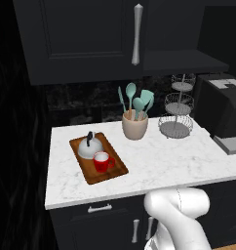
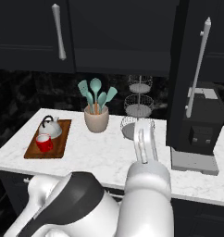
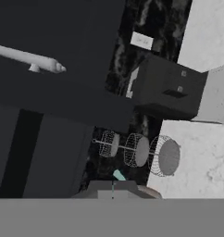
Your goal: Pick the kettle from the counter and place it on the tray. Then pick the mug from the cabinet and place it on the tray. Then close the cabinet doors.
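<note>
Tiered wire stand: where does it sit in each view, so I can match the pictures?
Left base view: wire stand right of centre, beside the utensil crock.
Right base view: centre, right of the crock.
Hand view: lying sideways, lower centre.
Shared landmark: the white marble counter.

No readable text, labels, brands or numbers anywhere I look. Coffee machine (image 2: 199, 125) front plain, cabinet doors (image 1: 81, 34) blank, utensil crock (image 1: 135, 125) unmarked, mug (image 1: 102, 161) plain red.
</note>
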